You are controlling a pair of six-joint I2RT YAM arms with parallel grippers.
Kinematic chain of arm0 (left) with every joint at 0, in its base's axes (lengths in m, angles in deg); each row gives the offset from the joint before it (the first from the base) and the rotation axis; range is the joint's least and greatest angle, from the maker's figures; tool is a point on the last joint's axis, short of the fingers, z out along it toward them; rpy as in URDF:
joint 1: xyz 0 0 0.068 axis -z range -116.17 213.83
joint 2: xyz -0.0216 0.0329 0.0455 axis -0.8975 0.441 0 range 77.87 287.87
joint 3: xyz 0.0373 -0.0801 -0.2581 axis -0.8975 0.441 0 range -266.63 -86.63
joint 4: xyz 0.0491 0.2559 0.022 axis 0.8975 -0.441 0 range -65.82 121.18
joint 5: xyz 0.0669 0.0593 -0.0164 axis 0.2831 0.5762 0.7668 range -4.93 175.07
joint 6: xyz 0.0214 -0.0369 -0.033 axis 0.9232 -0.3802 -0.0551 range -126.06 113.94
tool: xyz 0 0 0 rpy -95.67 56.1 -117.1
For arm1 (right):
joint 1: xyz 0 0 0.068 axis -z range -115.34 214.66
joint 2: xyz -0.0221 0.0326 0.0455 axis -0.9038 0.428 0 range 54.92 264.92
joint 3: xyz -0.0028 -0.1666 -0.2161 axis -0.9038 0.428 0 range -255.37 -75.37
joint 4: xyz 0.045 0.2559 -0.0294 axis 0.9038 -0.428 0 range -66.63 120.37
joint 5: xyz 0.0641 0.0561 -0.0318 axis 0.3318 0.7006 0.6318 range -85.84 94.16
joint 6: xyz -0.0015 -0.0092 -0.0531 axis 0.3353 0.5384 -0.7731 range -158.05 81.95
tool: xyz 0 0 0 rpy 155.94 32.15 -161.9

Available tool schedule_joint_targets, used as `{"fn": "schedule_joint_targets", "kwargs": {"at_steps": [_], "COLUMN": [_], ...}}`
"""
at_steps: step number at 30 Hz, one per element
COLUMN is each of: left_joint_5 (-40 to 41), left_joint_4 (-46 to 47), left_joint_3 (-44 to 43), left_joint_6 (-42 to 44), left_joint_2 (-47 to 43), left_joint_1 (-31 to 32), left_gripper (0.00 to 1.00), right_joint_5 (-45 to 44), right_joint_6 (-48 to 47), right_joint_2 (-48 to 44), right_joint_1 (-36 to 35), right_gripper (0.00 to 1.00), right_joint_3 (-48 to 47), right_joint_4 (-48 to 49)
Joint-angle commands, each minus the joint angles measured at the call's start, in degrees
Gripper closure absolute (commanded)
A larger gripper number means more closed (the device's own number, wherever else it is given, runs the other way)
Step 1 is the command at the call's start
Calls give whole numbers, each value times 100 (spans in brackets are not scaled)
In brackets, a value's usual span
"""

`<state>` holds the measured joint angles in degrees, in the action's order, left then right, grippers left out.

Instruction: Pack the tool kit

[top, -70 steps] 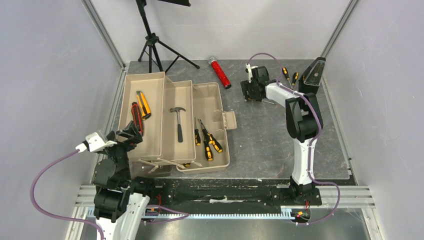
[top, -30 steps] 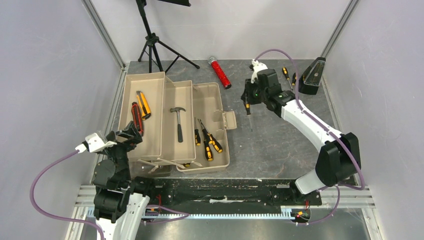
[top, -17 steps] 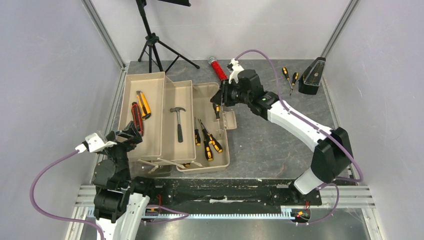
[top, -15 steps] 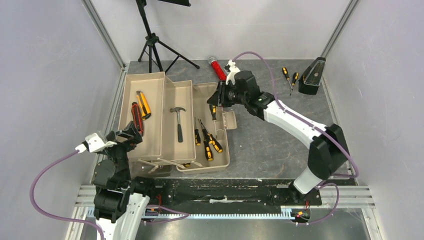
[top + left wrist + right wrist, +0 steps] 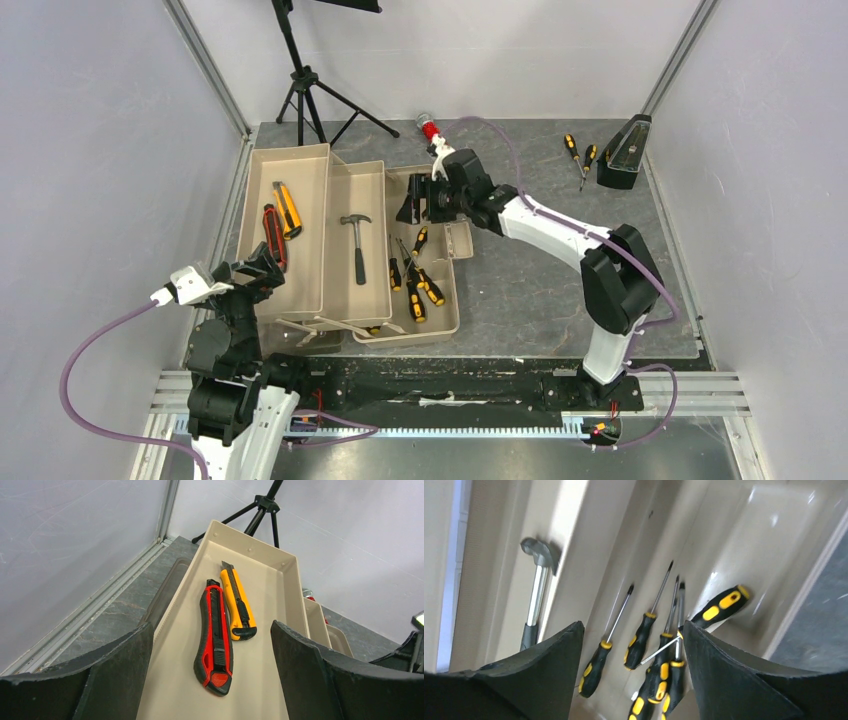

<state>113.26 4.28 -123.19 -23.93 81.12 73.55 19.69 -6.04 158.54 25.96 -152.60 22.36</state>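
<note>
The tan toolbox (image 5: 290, 150) lies open with its trays spread. The left tray holds an orange knife (image 5: 287, 208) and a red knife (image 5: 272, 237); the middle tray holds the hammer (image 5: 357, 245). Several black-orange screwdrivers (image 5: 415, 285) lie in the right compartment, one of them (image 5: 420, 240) just under my right gripper (image 5: 415, 205), which is open and empty above that compartment. The right wrist view (image 5: 632, 630) shows those screwdrivers (image 5: 719, 605) below it. My left gripper (image 5: 255, 275) is open and empty at the left tray's near end, facing the red knife (image 5: 215, 635) and the orange knife (image 5: 237, 602).
Two more screwdrivers (image 5: 578, 155) lie on the mat at the back right, next to the black metronome (image 5: 622, 152). The red glittery cylinder (image 5: 431, 131) is mostly hidden behind the right arm. A tripod (image 5: 300, 90) stands at the back left.
My right gripper carried a screwdriver from the back right of the table to over the toolbox and let it go; it now lies in the right compartment. The left arm has not moved.
</note>
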Motion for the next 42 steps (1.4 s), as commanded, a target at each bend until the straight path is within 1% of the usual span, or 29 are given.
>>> {"fn": "schedule_joint_targets", "kwargs": {"at_steps": [1, 6, 8, 11, 14, 19, 21, 28, 30, 34, 42], "left_joint_5": [46, 47, 47, 49, 63, 66, 64, 78, 82, 74, 89], "left_joint_4": [166, 187, 180, 202, 208, 210, 211, 209, 211, 211, 224], "left_joint_3": [6, 4, 8, 5, 10, 15, 16, 14, 15, 7, 15], "left_joint_6": [161, 174, 170, 178, 187, 188, 193, 205, 214, 222, 249], "left_joint_2": [-42, -35, -26, -25, -29, -19, -4, 49, 72, 131, 202], "left_joint_1": [-22, -23, -22, -22, -22, -22, -22, -22, -24, -31, -31], "left_gripper": [8, 8, 8, 8, 8, 8, 8, 8, 8, 8, 9], "right_joint_5": [-520, -1086, -1274, -1850, -2166, -2466, -2410, -1962, -1890, -1840, -1168], "right_joint_6": [-951, -1779, -2310, -2789, -2897, -3068, -3130, -3148, -3359, -3544, -3226], "right_joint_2": [-269, -499, -451, -270, 43, 665, 927, 1727, 1915, 2322, 3107], "right_joint_1": [267, 1008, 1310, 1746, 2328, 3119, 3344, 4088, 4204, 4358, 4605], "right_gripper": [24, 22, 22, 19, 20, 25, 28, 43, 46, 47, 52], "right_joint_3": [-563, -426, -476, -631, -765, -1050, -1184, -1755, -1908, -2320, -2983], "right_joint_4": [-172, -239, -339, -608, -733, -629, -516, -87, 32, 110, 24]}}
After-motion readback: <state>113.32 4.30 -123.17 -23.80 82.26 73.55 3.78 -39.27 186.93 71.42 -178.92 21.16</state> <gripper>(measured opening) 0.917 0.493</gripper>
